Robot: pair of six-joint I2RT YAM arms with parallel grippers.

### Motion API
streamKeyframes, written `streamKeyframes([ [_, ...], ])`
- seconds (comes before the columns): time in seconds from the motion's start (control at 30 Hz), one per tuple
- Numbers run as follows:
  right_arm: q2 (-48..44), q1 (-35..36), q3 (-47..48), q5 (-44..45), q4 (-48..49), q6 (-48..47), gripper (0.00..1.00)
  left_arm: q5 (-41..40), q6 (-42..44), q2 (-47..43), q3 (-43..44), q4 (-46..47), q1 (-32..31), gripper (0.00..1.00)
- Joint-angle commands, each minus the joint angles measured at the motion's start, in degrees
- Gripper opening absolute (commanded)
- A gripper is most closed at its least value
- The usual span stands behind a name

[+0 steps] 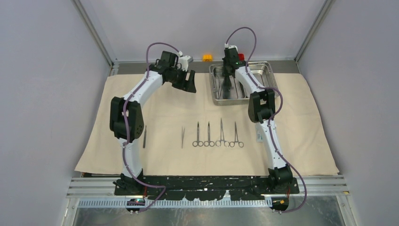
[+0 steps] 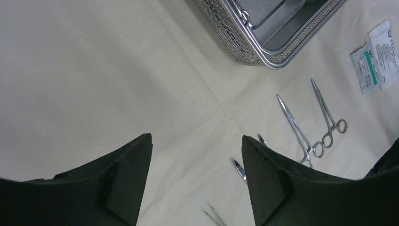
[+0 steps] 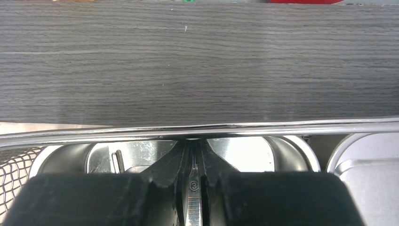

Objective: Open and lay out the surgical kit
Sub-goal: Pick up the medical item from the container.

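Right gripper [image 3: 193, 150], at the far side of the big beige cloth [image 1: 164, 108], dips into the shiny two-compartment steel tray [image 1: 262, 74] with jaws pinched on a slim ridged steel handle [image 3: 193, 197], seemingly to lift it out, while the left gripper [image 2: 196, 141] hangs wide open, empty.

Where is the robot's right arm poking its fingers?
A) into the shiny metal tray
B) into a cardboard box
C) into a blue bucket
A: the right fingers are down inside the steel tray, and the right wrist view shows them pinching a slim steel tool.
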Motion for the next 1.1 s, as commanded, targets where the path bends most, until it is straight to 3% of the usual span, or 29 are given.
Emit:
streamKeyframes([
  [0.0,-0.3,0.1,0.3,0.5,-5.4,-1.0,0.14,0.1,0.6,-3.4,-0.4,1.9,-0.4,0.72],
  [0.37,-0.8,-0.1,3.3,0.2,-6.5,-1.5,0.00,-0.1,0.8,-2.9,1.4,0.5,-0.4,0.72],
  [1.07,-12.7,-0.2,3.6,1.3,-6.8,-2.4,0.00,1.7,-2.1,1.5,10.7,-2.7,-0.6,0.70],
])
